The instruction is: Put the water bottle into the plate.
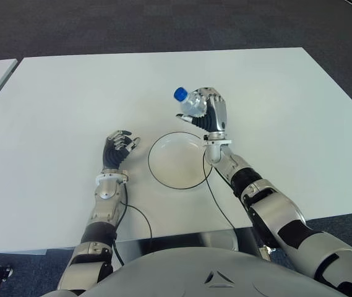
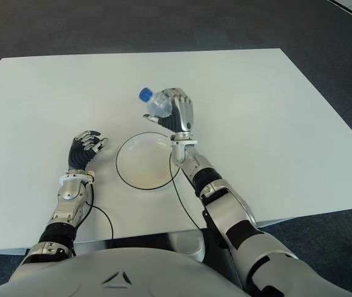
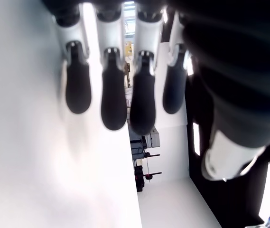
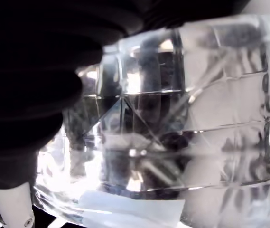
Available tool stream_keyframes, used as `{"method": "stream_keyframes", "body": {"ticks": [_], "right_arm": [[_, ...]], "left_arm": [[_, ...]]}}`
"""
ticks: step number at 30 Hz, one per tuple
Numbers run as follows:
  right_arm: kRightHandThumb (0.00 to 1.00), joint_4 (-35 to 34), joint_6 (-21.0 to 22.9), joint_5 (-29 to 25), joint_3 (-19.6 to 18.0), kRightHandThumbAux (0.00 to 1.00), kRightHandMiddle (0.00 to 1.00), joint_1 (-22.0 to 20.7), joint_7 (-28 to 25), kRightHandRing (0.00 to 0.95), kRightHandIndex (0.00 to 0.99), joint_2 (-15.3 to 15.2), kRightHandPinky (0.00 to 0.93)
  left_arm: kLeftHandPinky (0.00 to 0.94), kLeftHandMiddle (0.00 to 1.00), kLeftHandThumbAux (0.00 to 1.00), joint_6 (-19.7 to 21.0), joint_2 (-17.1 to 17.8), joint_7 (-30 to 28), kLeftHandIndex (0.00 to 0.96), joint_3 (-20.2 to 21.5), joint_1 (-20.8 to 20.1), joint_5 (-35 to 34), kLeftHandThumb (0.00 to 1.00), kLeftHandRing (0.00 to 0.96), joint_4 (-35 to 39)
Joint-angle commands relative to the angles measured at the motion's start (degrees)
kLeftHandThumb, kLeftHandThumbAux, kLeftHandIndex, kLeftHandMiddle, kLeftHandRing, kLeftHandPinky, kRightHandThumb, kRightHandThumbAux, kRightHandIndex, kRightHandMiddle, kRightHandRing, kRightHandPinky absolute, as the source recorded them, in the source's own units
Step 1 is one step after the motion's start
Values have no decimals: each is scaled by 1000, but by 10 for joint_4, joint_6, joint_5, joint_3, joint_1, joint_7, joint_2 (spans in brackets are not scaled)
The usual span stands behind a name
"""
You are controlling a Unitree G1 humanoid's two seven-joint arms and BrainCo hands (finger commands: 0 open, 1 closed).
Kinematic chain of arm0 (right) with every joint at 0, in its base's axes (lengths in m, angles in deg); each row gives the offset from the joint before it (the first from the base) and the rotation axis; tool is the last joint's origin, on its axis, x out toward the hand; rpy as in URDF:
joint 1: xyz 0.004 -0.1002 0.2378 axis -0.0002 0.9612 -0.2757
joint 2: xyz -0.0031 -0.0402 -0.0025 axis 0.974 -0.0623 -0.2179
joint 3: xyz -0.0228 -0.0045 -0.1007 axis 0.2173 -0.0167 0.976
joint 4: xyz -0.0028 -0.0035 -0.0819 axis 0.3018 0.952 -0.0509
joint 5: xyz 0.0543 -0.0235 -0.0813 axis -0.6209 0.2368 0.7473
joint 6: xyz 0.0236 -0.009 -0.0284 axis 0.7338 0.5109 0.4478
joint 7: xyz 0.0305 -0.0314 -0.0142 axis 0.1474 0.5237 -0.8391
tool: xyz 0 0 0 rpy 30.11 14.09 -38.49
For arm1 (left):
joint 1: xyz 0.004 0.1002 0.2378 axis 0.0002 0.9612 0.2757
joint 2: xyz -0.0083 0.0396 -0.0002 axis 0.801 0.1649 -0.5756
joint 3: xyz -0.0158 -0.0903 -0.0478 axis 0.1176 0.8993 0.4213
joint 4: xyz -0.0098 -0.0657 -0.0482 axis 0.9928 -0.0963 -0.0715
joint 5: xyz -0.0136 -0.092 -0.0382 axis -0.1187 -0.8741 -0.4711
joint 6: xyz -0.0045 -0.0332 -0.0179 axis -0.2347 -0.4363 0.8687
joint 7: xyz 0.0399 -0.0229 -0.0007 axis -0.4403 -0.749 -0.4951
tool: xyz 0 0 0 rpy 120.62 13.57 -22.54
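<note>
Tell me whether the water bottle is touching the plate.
Apart. The left eye view shows the right robot hand holding the water bottle lifted beyond the plate's far rim, tilted, with table showing between them.

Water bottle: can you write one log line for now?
right hand: holds water bottle | beyond plate rim | left hand: empty, left of plate

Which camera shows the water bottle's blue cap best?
The left eye view: the blue cap tops the water bottle, tilted in the right hand beyond the plate. The right eye view matches. The right wrist view shows only clear ribbed body; the left wrist view catches a blue sliver at its edge.
</note>
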Motion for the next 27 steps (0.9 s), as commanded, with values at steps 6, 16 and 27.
{"method": "stream_keyframes", "body": {"ticks": [6,16,27], "right_arm": [[703,-47,-48,18,38,725,885,24,-103,879,438,-26,864],[704,-68,-21,43,79,724,877,29,-240,871,438,-49,861],[703,-167,103,25,86,725,867,56,-504,860,439,-68,855]], "left_arm": [[558,606,716,44,-8,8,433,-2,25,6,709,591,-24],[555,605,715,42,-9,8,433,1,28,2,709,589,-23],[553,602,715,42,-11,2,432,4,29,-6,708,581,-20]]}}
